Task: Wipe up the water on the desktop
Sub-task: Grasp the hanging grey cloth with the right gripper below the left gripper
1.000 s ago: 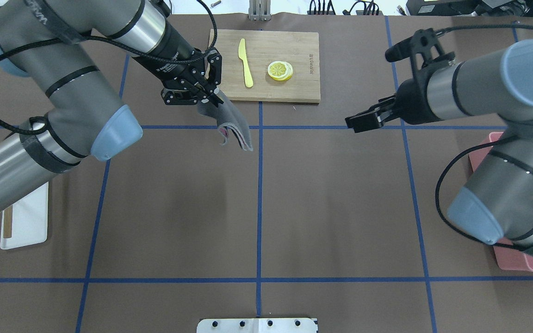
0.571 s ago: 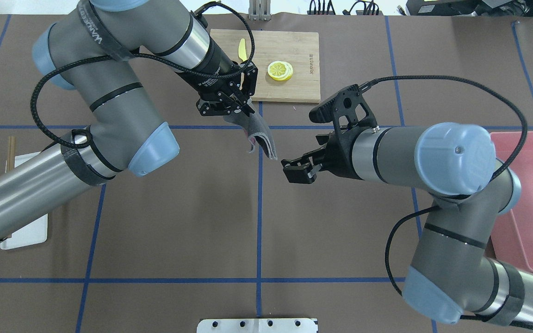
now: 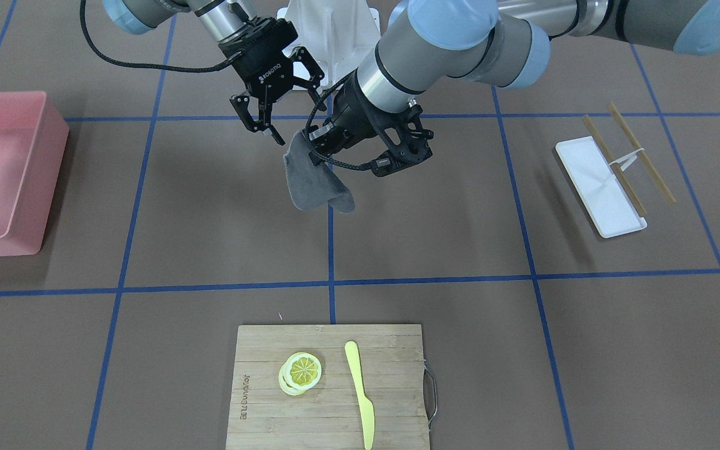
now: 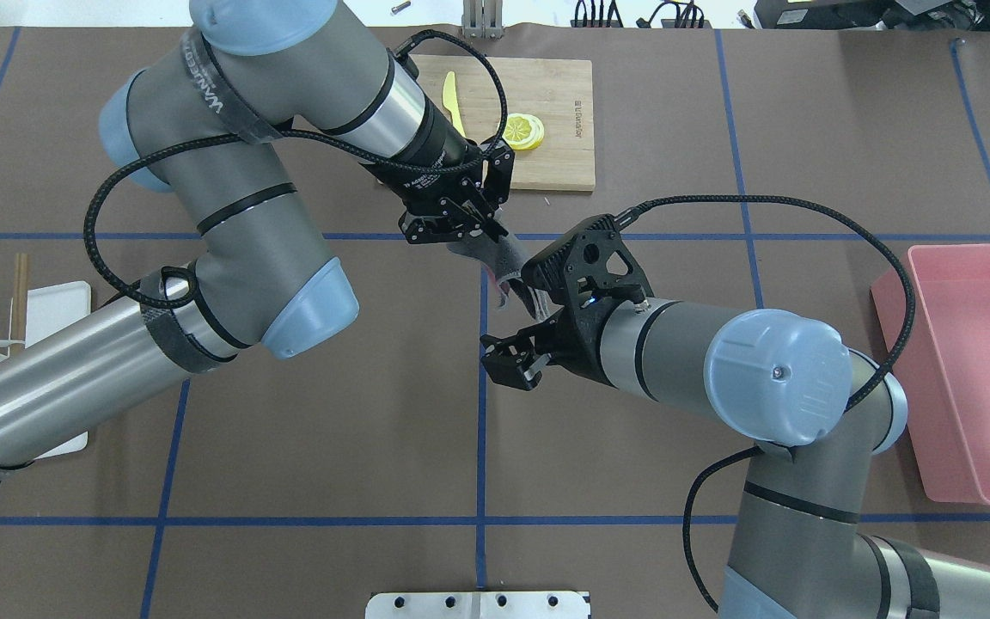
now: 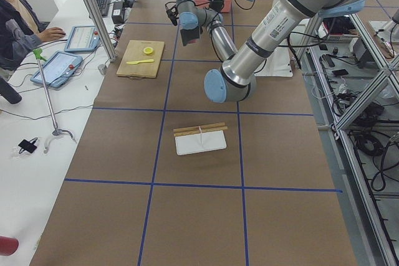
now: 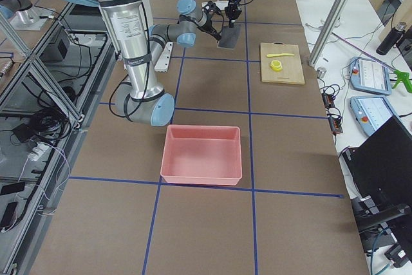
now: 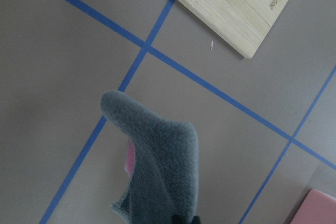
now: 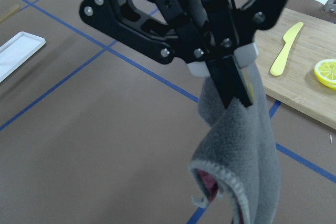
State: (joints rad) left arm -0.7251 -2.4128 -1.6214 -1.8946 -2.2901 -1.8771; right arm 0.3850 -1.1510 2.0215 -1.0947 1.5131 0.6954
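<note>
The desktop is brown with blue tape lines; I see no water on it. My left gripper is shut on the top of a grey cloth, which hangs free above the desktop near the centre line. The cloth also shows in the front view, the left wrist view and the right wrist view. My right gripper is open and empty, close beside the cloth on the robot's side and apart from it. In the front view it sits just behind the cloth.
A bamboo cutting board with a lemon slice and a yellow knife lies at the far centre. A pink bin stands at the right. A white tray and chopsticks lie at the left.
My left arm has carried the cloth to the right and nearer the robot. My right arm has swung in from the right to just beside the cloth.
</note>
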